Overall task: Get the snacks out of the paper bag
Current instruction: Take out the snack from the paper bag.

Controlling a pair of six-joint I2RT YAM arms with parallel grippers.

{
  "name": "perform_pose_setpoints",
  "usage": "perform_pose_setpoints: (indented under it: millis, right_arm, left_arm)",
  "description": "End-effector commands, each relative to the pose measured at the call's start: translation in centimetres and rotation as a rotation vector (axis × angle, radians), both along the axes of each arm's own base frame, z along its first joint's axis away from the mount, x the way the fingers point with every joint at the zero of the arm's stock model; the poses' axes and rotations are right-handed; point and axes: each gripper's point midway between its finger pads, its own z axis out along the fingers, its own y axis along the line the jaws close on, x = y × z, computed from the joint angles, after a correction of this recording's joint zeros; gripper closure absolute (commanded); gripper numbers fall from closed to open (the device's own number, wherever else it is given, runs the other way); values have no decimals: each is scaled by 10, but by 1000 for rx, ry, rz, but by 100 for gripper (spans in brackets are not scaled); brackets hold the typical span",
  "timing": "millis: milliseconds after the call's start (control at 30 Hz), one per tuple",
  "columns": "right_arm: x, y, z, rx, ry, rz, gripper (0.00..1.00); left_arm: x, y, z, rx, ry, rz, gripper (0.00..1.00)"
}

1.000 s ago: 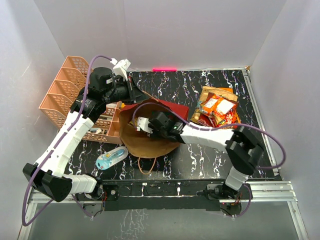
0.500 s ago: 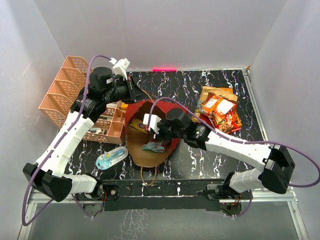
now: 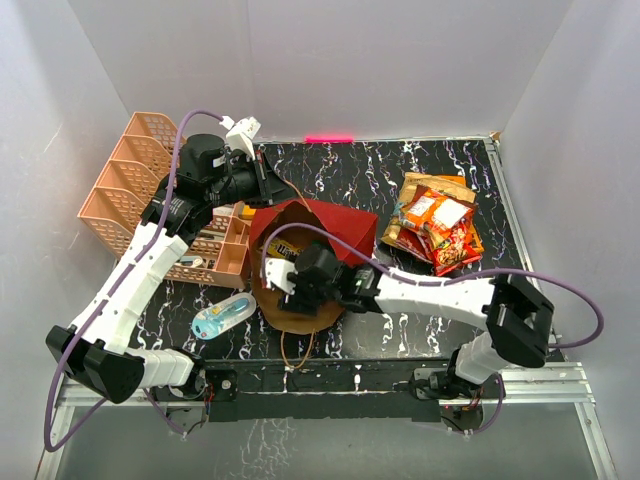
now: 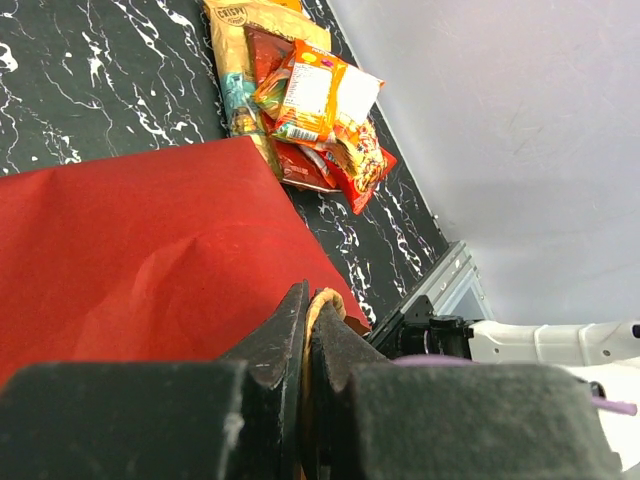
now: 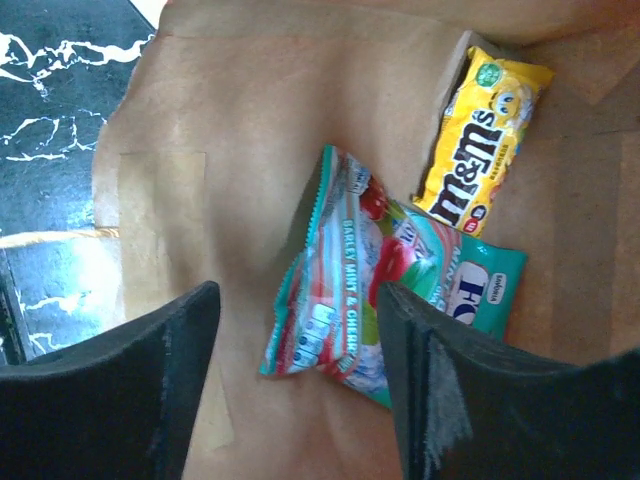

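Note:
The paper bag (image 3: 330,222), red outside and brown inside, lies on its side with its mouth toward the arms. My left gripper (image 3: 266,187) is shut on the bag's twine handle (image 4: 322,303) and holds the upper wall (image 4: 150,250) up. My right gripper (image 5: 295,305) is open inside the bag, its fingers on either side of a teal candy pack (image 5: 372,285) lying on the brown kraft floor (image 5: 240,150), not touching it. A yellow M&M's pack (image 5: 478,150) lies just beyond. From above, the right gripper (image 3: 287,279) hides most of the bag's contents. Several snacks (image 3: 435,220) lie piled at the back right.
A pink plastic basket organizer (image 3: 140,190) stands at the left, close to the left arm. A blue-white blister-packed item (image 3: 222,317) lies on the black marbled table (image 3: 330,165) left of the bag's mouth. The bag's other twine handle (image 3: 297,347) trails toward the near edge.
The right gripper has gone from shut to open and moved slightly up and nearer into the bag's mouth. The left gripper has kept its hold on the handle.

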Motion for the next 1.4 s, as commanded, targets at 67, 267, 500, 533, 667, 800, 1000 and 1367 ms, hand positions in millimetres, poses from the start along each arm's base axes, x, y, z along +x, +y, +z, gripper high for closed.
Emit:
perform_pose_setpoints:
  millis: [67, 267, 500, 533, 667, 800, 1000, 1367]
  right_arm:
    - [21, 1, -11, -11, -98, -205, 25]
    - [38, -11, -38, -108, -161, -307, 16]
    - [50, -14, -56, -169, -208, -340, 22]
    - [53, -15, -55, -173, -218, -354, 29]
    - [55, -16, -52, -171, -230, -372, 58]
    - [46, -8, -33, -111, -197, -311, 84]
    - [30, -4, 21, 25, -175, -228, 93]
    - [-11, -5, 162, 495, -31, 16, 93]
  left_arm:
    - [-4, -1, 8, -23, -20, -20, 100]
    - [-6, 0, 10, -21, -27, -20, 100]
    - [-7, 0, 11, -23, -27, -20, 100]
    - [-7, 1, 11, -24, -27, -19, 100]
    - [-7, 1, 12, -20, -30, -16, 100]
    - [-3, 6, 12, 0, -35, 16, 100]
    - [9, 12, 31, -14, 16, 124, 100]
    - [40, 8, -3, 38, 219, 236, 100]
